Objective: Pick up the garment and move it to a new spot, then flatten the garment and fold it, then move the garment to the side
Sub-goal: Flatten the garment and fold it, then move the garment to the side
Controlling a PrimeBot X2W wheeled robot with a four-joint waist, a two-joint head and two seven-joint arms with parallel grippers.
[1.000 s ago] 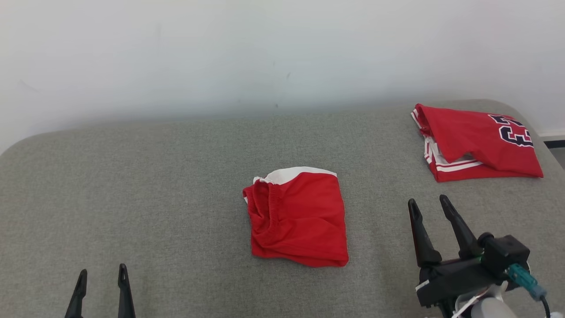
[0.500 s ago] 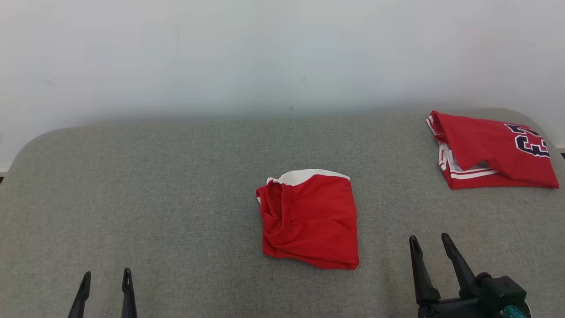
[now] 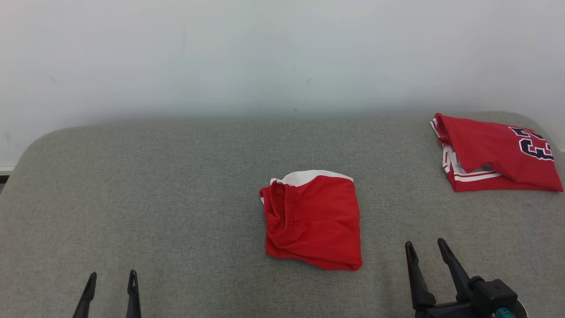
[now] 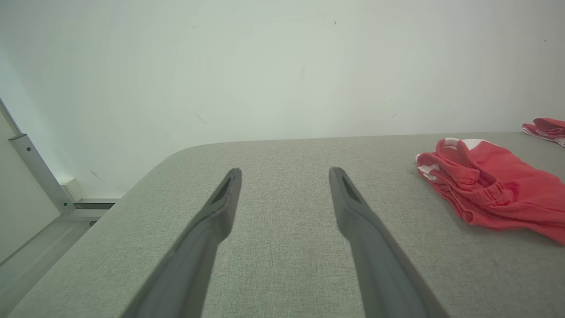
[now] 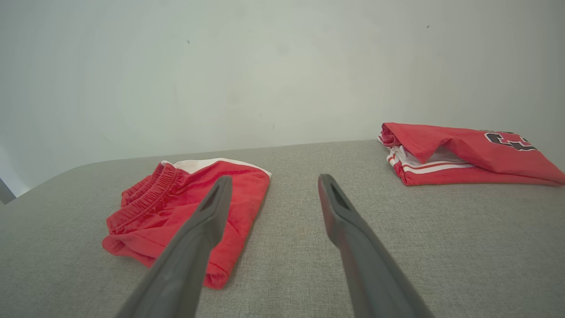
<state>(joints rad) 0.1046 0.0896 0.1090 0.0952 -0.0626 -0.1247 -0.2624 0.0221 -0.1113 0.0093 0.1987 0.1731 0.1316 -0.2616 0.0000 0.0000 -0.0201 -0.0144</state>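
From the head view, the red shorts (image 3: 313, 221) lie folded in the middle of the grey padded surface (image 3: 154, 198), waistband to the left. They are well apart from a folded red jersey (image 3: 494, 154) at the far right. The left gripper (image 3: 112, 277) sits low on the left and the right gripper (image 3: 424, 244) low on the right, both spread wide with nothing in them.

In the left wrist view the shorts lie off to the right, clear of the fingers.

In the right wrist view they lie ahead and to the left, one finger crossing in front of them. They look light, soft and floppy. I'd pinch all the stacked layers together at the near edge, or the fold will likely slip open.
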